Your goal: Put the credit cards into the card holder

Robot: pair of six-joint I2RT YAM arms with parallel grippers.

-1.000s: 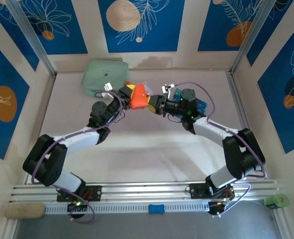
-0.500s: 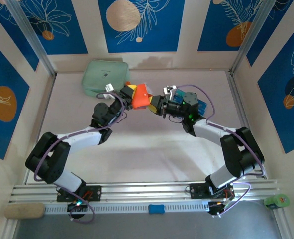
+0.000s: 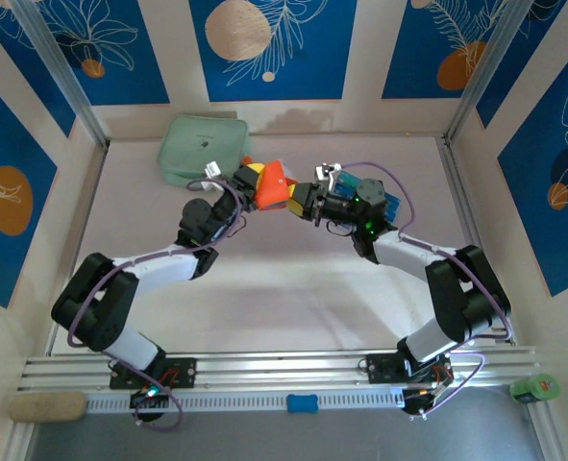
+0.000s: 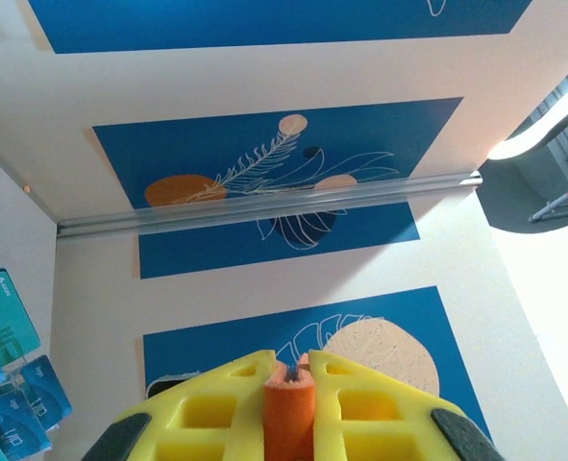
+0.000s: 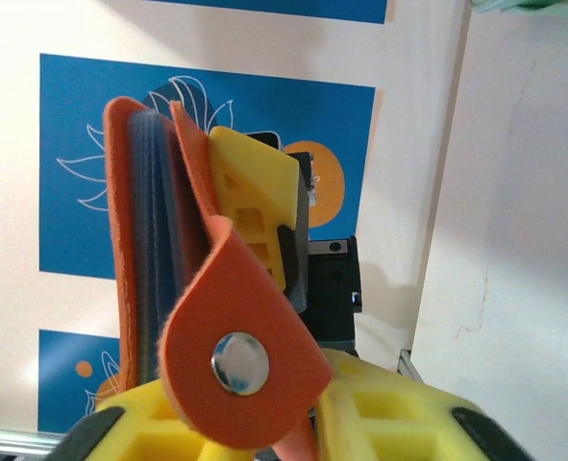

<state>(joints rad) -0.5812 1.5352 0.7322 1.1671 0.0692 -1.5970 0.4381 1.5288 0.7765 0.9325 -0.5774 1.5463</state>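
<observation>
Both left gripper (image 4: 288,365) and right gripper (image 5: 264,423) pinch the card holder (image 3: 270,187); right wrist shows its snap (image 5: 240,362).

The card holder (image 3: 271,186) hangs over the bench (image 3: 293,288) toward 12 o'clock, with the left gripper (image 3: 251,181) at its 9 o'clock and the right gripper (image 3: 296,198) at its 3 o'clock, both jaws closed on it. The pouch (image 3: 204,149) lies at its 10 o'clock. The credit cards (image 3: 390,207) lie at its 3 o'clock, behind the right wrist.
</observation>
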